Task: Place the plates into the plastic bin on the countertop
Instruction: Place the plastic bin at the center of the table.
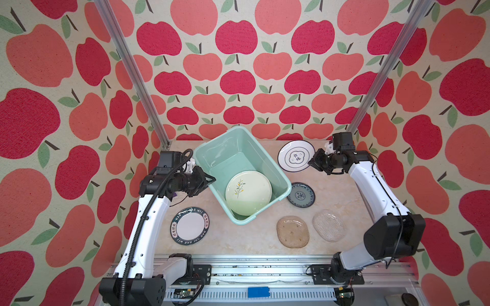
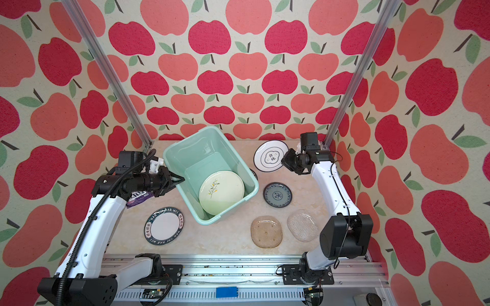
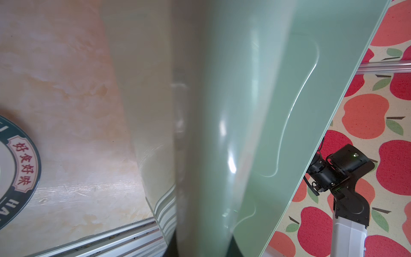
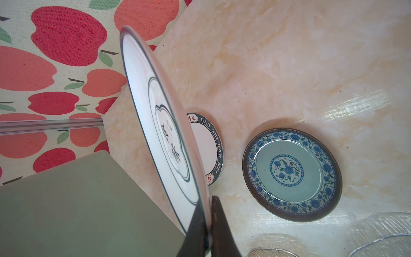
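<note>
My left end effector [image 1: 210, 181] clamped the bin [image 1: 233, 148] wall, the leaf plate [image 1: 249, 196] inside just past it. My right end effector [image 4: 208, 207] pinched the rim of the tilted emblem plate [image 4: 155, 124]. Near the left one, the lettered plate [image 1: 189, 225] read "HAO SHI HAO WEI".

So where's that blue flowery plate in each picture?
In a top view: blue flowery plate just right of the bin.
In a top view: the plate, same spot.
Left wrist: not in it.
Right wrist: beside the white plate the right pincer holds.
Shared landmark: the green bin.
</note>
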Motion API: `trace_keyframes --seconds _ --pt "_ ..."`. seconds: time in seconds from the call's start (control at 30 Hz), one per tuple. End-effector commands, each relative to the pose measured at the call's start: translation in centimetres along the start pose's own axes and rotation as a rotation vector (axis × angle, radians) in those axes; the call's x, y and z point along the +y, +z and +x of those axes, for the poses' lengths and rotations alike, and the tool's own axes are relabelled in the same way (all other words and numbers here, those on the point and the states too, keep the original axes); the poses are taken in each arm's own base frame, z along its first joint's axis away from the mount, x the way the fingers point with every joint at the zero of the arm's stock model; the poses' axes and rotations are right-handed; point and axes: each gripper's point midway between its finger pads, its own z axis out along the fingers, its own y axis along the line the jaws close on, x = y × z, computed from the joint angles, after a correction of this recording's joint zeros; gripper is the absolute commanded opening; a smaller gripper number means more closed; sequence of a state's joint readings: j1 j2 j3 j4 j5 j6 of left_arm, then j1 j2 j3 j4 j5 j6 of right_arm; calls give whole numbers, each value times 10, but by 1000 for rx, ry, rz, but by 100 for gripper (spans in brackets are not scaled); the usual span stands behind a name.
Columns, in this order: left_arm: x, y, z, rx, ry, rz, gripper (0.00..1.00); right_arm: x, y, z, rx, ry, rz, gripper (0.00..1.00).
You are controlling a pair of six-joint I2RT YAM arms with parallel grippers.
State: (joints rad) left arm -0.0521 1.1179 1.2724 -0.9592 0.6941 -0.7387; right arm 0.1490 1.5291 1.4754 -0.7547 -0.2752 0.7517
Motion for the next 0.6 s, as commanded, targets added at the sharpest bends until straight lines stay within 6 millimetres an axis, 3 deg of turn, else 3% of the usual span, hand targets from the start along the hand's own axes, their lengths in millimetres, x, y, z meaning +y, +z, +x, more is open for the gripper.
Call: trace_keyframes --seconds 0.0,0.23,0.57 --pt "-34 -15 18 36 86 175 0 20 -25 -9 -48 -32 -66 0" --pt "-3 -3 46 127 78 92 0 22 -27 -7 -44 -42 -75 0" --pt "21 6 47 86 9 46 0 25 -28 -6 -50 -40 -95 0"
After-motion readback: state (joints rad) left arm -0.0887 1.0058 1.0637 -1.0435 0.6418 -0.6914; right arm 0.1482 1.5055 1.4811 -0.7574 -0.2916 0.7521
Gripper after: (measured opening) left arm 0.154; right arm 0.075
